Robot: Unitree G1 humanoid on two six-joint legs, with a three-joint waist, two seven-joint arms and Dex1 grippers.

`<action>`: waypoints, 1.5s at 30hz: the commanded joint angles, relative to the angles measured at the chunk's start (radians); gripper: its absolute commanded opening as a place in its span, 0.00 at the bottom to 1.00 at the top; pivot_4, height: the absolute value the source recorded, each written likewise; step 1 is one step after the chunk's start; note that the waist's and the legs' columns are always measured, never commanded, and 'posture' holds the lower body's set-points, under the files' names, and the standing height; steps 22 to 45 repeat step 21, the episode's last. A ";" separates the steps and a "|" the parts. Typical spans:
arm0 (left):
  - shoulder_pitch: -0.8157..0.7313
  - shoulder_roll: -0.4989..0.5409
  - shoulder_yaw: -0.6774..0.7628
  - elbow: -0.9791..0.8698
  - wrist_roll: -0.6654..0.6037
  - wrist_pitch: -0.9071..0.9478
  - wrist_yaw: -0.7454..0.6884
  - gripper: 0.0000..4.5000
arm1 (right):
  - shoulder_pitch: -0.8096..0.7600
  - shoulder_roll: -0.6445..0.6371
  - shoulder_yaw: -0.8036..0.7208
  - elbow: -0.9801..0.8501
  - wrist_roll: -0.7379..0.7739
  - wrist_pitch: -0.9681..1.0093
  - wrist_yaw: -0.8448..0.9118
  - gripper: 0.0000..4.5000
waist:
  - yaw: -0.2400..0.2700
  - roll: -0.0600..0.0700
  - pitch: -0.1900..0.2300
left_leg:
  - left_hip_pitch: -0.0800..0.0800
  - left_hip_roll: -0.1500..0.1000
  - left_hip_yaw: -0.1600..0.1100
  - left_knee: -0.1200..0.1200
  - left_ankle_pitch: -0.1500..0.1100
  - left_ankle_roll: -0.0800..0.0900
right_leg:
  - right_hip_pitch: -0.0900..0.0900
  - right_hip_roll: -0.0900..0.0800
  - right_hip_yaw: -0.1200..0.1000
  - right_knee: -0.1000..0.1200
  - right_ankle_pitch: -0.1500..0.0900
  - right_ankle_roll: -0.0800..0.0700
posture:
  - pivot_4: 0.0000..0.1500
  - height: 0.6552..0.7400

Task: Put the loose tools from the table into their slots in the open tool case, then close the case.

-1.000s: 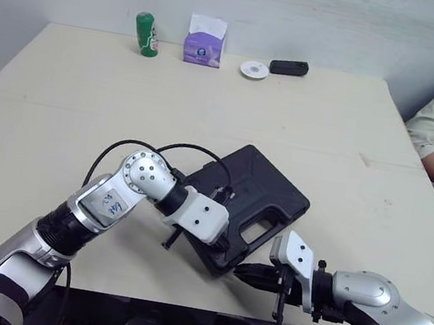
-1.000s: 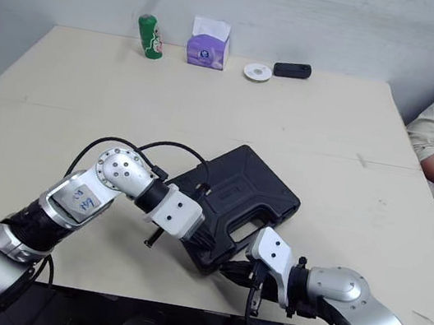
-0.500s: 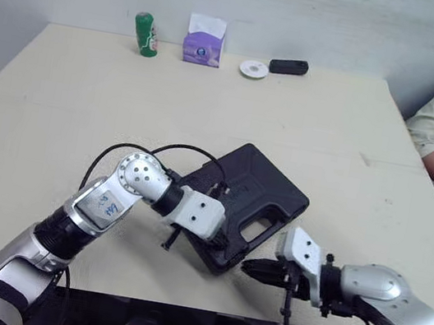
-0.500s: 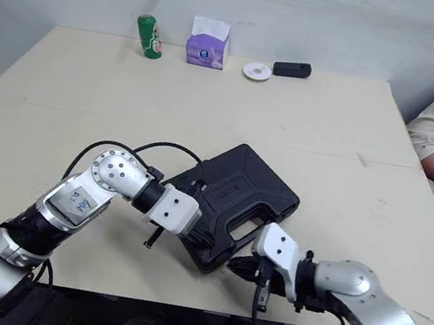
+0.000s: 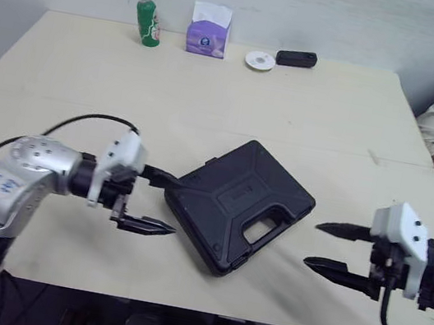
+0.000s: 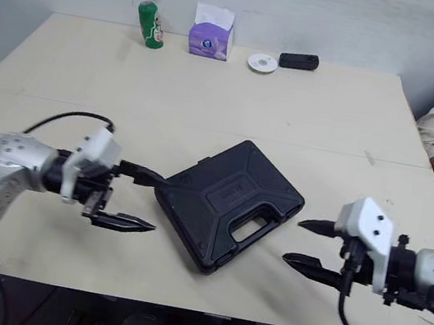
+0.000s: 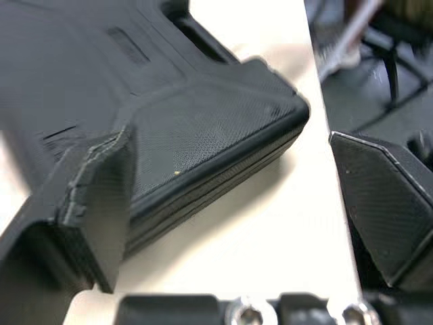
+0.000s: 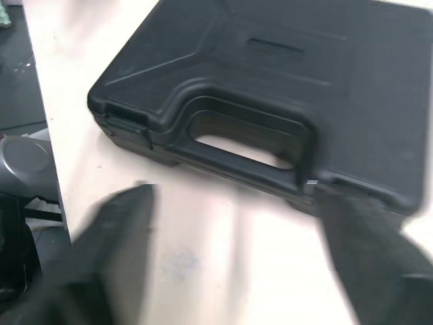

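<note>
Lying shut on the table [image 5: 87, 91], tool case [image 5: 239, 204] needs nothing more, so task seems done. Left gripper [image 5: 170, 204] and right gripper [image 5: 313, 245] flank it, both spread apart, holding nothing.

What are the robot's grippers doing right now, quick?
Left gripper: open, holding nothing.
Right gripper: open, holding nothing.

2 arms low: left gripper [image 5: 172, 204] fingers apart, right gripper [image 5: 312, 243] fingers apart.

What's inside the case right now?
The case lies shut on the table; its lid covers everything inside, so its contents cannot be seen.
</note>
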 commanded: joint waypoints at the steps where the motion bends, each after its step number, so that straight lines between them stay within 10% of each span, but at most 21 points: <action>1: 0.023 0.061 0.168 -0.029 -0.115 0.084 0.026 1.00 | -0.014 -0.042 -0.088 0.097 -0.021 -0.032 0.049 0.98 | -0.001 -0.002 0.002 | 0.000 0.000 0.000 0.000 0.000 0.000 | 0.000 0.000 0.000 0.000 0.000 0.000 | 1.00 0.90; 14: 0.304 0.175 0.668 0.162 -0.083 0.050 0.050 1.00 | -0.107 -0.083 -0.162 0.340 -0.057 -0.110 0.096 0.98 | -0.019 0.002 0.005 | 0.000 0.000 0.002 -0.001 0.000 -0.004 | -0.003 0.000 0.001 0.002 -0.001 -0.001 | 1.00 0.90; 45: 0.384 0.223 0.669 0.254 -0.008 -0.062 -0.016 1.00 | -0.137 -0.096 -0.131 0.410 -0.094 -0.148 0.117 0.98 | -0.024 0.004 0.006 | 0.000 0.001 0.002 -0.002 -0.005 -0.011 | -0.005 -0.001 0.002 0.002 -0.002 -0.003 | 1.00 0.90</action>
